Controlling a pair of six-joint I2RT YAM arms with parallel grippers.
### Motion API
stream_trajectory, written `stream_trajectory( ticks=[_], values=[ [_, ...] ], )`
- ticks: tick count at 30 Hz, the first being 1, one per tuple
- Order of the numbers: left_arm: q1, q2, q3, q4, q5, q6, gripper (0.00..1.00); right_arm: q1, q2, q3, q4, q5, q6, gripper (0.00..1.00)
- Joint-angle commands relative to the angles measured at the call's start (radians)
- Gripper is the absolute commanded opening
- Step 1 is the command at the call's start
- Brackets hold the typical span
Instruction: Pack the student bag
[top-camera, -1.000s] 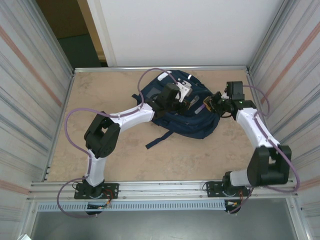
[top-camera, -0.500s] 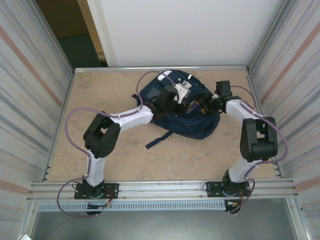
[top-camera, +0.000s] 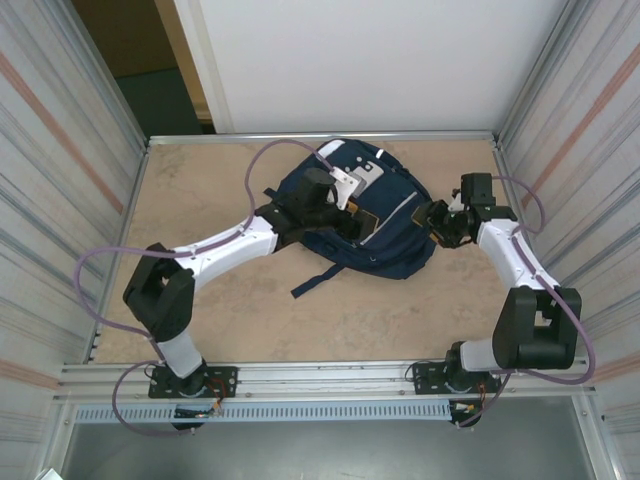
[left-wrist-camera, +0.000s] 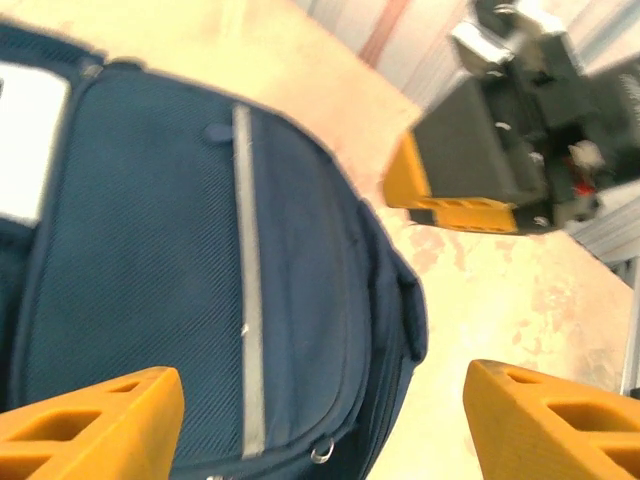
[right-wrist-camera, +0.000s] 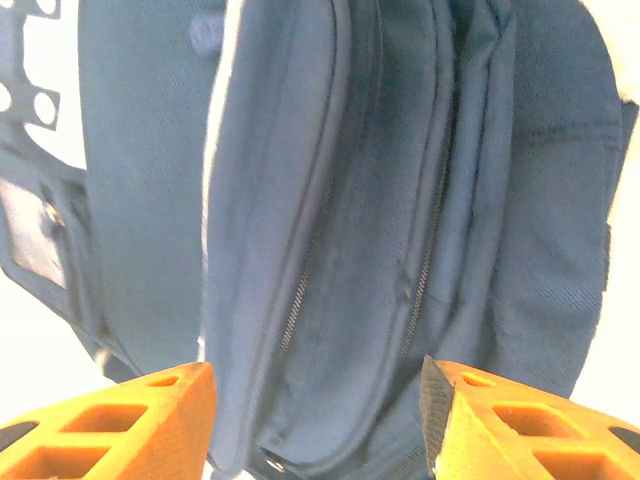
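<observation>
Navy-blue student bag (top-camera: 390, 235) being crossed by a pale stripe (left-wrist-camera: 245, 300), white patches (top-camera: 360, 172) being shown, beige table (top-camera: 200, 190) being seen.

left arm: reaches forward and inward, elbow low | left gripper (left-wrist-camera: 320, 400): jaws wide apart | right arm: elbow bent, wrist turned inward | right gripper (right-wrist-camera: 318, 392): jaws wide apart, ahead-right of left fingers, not touching them

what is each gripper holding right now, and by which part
Nothing is held. The left gripper and right gripper are both open, fingers spread wide by the bag.
</observation>
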Motion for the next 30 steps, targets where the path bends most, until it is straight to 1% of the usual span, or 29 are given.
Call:
stream_trajectory(
  ticks=[1,2,4,6,8,10,11,13,15,18,21,23,24,26,28,30],
  values=[
    [0.036,0.070,0.055,-0.259,-0.138,-0.159,0.75,0.056,-0.029,-0.024,-0.070,0.012,-0.138,0.56],
    [0.043,0.092,0.063,-0.268,-0.144,-0.209,0.75,0.076,-0.030,-0.025,-0.066,0.017,-0.155,0.56],
    [0.052,0.126,0.074,-0.253,-0.140,-0.308,0.75,0.108,-0.016,-0.020,-0.065,0.070,-0.164,0.56],
    [0.055,0.160,0.110,-0.239,-0.132,-0.373,0.75,0.118,0.001,-0.019,-0.047,0.062,-0.159,0.53],
    [0.056,0.199,0.168,-0.256,-0.135,-0.422,0.72,0.128,0.010,-0.024,-0.016,0.019,-0.140,0.50],
    [0.056,0.232,0.196,-0.269,-0.140,-0.482,0.68,0.158,0.012,-0.031,0.018,-0.009,-0.124,0.49],
    [0.056,0.245,0.200,-0.272,-0.147,-0.514,0.65,0.184,0.009,-0.037,0.037,0.001,-0.107,0.49],
    [0.057,0.266,0.197,-0.274,-0.162,-0.578,0.62,0.231,0.009,-0.059,0.082,0.040,-0.075,0.51],
    [0.057,0.276,0.191,-0.276,-0.190,-0.613,0.61,0.261,0.014,-0.080,0.132,0.095,-0.047,0.52],
    [0.059,0.286,0.177,-0.231,-0.204,-0.635,0.58,0.258,0.049,-0.089,0.190,0.141,-0.040,0.51],
    [0.065,0.286,0.141,-0.098,-0.154,-0.634,0.49,0.249,0.104,-0.070,0.206,0.186,-0.056,0.49],
    [0.065,0.293,0.143,-0.083,-0.146,-0.631,0.42,0.245,0.140,-0.055,0.219,0.195,-0.060,0.49],
    [0.066,0.298,0.143,-0.082,-0.146,-0.631,0.39,0.239,0.160,-0.044,0.227,0.179,-0.056,0.47],
    [0.069,0.307,0.138,-0.074,-0.135,-0.624,0.35,0.229,0.191,-0.032,0.260,0.149,-0.036,0.40],
    [0.076,0.305,0.125,-0.063,-0.113,-0.620,0.26,0.220,0.227,-0.016,0.302,0.111,-0.030,0.25],
    [0.080,0.286,0.093,-0.039,-0.100,-0.608,0.16,0.214,0.274,0.014,0.329,0.093,-0.048,0.20]
  ],
)
